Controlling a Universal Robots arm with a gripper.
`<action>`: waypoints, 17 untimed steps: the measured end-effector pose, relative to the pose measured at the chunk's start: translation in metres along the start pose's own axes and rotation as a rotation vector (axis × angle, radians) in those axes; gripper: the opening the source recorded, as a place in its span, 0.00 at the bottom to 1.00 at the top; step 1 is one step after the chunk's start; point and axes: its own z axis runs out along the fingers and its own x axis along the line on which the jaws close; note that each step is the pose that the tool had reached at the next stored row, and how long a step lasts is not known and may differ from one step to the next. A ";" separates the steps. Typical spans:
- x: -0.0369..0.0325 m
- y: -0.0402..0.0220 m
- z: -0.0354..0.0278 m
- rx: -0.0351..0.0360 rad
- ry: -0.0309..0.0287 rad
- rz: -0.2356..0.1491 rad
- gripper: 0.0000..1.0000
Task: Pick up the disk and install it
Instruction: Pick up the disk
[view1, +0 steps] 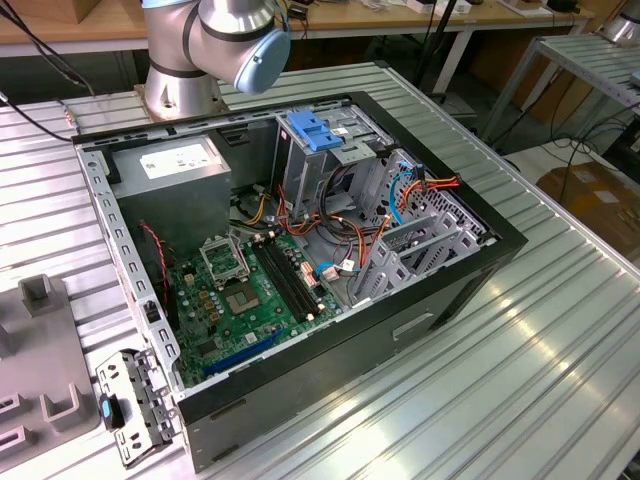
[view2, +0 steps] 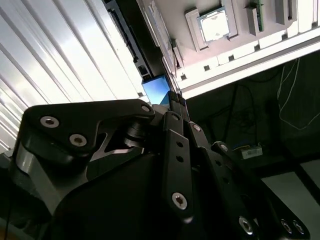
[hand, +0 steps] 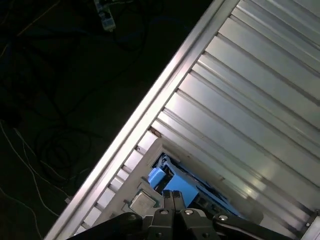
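Hanging near the edge of the ribbed metal surface (hand: 260, 100), with the pincer (hand: 172, 194) closed, its two fingers pressed side by side and nothing seen between them in both wrist views. Pointing at the disk (hand: 182, 186), a blue-sided thing just past the fingertips, next to a grey tray (hand: 131, 182) with a square chip (hand: 142, 202); touching or not, too hard to tell. Showing, in the exterior view, an open computer case (view1: 400, 330) with a green board (view1: 240, 300) inside.

One computer case (view1: 400, 330), one motherboard (view1: 250, 310), seemingly one disk (hand: 175, 186).
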 end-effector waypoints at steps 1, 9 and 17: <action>0.0000 0.0000 0.0000 0.0006 0.0008 -0.019 0.11; -0.0001 -0.0001 0.0008 0.0075 0.0078 -0.203 0.11; -0.0056 -0.0040 0.0015 0.0107 0.0093 -0.265 0.11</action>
